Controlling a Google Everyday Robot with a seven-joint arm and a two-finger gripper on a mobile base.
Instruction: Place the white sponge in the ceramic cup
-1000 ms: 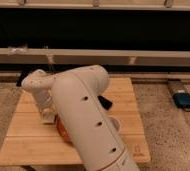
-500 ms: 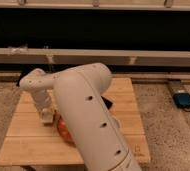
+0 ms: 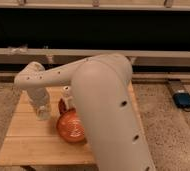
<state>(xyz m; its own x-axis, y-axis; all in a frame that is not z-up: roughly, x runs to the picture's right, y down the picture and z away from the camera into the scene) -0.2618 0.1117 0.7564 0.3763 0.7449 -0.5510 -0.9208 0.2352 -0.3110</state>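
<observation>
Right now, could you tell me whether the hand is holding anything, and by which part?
It cannot be told. The hand points down at the wooden table, left of the orange bowl, and whatever it may hold does not show.

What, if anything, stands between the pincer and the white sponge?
Cannot tell. The pincer hangs low over the left of the wooden table, beside the orange bowl. Neither white sponge nor ceramic cup shows; the robot's arm hides much of the table.
</observation>
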